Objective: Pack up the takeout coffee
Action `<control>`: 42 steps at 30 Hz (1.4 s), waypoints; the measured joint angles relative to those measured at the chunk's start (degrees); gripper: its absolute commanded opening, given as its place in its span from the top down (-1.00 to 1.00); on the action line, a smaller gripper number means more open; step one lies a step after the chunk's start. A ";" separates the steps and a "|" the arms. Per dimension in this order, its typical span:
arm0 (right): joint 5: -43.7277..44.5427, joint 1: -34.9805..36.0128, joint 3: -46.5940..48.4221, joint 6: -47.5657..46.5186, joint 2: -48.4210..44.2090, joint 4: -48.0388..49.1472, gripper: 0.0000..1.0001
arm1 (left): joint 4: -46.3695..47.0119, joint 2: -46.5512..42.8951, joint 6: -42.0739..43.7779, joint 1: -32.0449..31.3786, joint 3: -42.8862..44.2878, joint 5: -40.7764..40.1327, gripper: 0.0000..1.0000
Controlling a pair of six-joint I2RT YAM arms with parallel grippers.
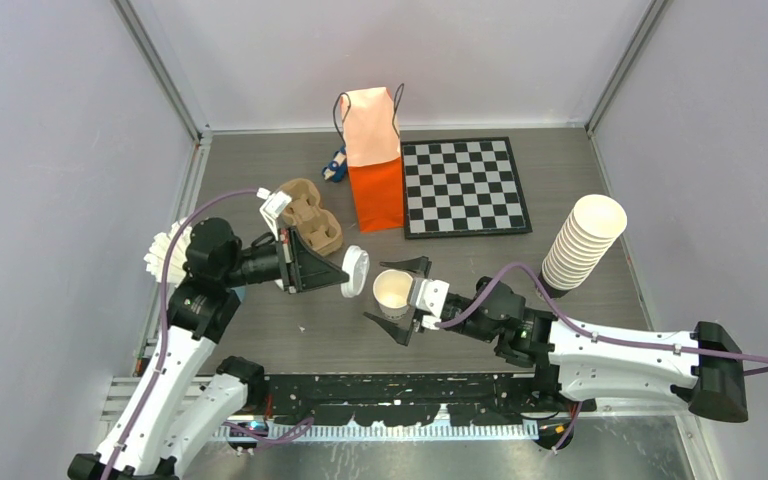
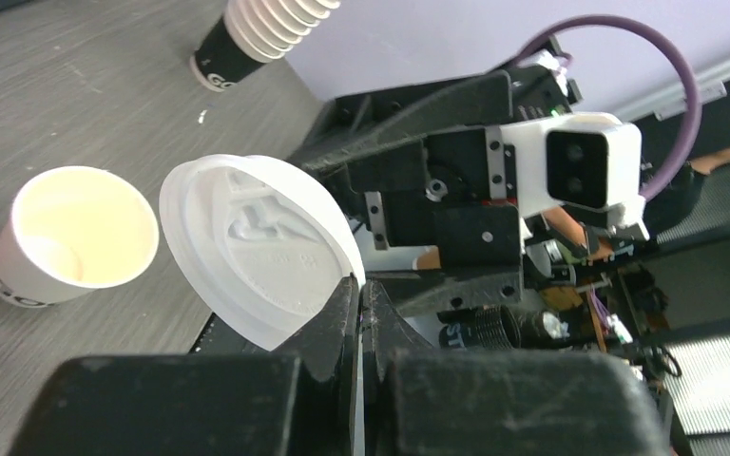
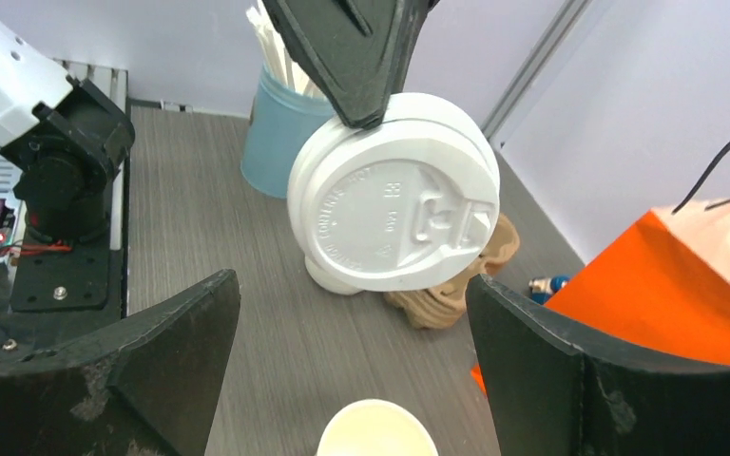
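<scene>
The takeout coffee's small white paper cup [image 1: 393,290] [image 2: 81,228] [image 3: 375,432] stands upright on the table with its top open. Its white sip lid [image 1: 355,271] [image 2: 261,247] [image 3: 394,218] hangs tilted just left of the cup, above the table. My left gripper [image 1: 345,275] [image 2: 359,285] is shut on the lid's rim. My right gripper [image 1: 377,292] [image 3: 352,285] is open, high above the cup, facing the lid, with nothing between its fingers. The orange paper bag [image 1: 375,165] [image 3: 665,285] stands upright at the back.
A brown cardboard cup carrier [image 1: 310,215] [image 3: 456,290] lies left of the bag. A checkerboard [image 1: 465,185] lies to the bag's right. A tall stack of lidless cups [image 1: 585,240] [image 2: 266,24] stands at the right. Straws in a blue holder [image 3: 280,142] sit far left.
</scene>
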 measured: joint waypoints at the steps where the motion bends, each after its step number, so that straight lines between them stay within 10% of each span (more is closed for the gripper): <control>1: -0.48 0.00 -0.15 -0.55 0.02 1.18 -0.85 | 0.94 -0.44 -0.83 0.00 -0.20 1.03 1.00; 42: -3.19 0.00 -0.46 -6.60 5.31 10.14 -0.81 | 9.01 -3.10 -5.42 -0.11 -3.80 7.91 1.00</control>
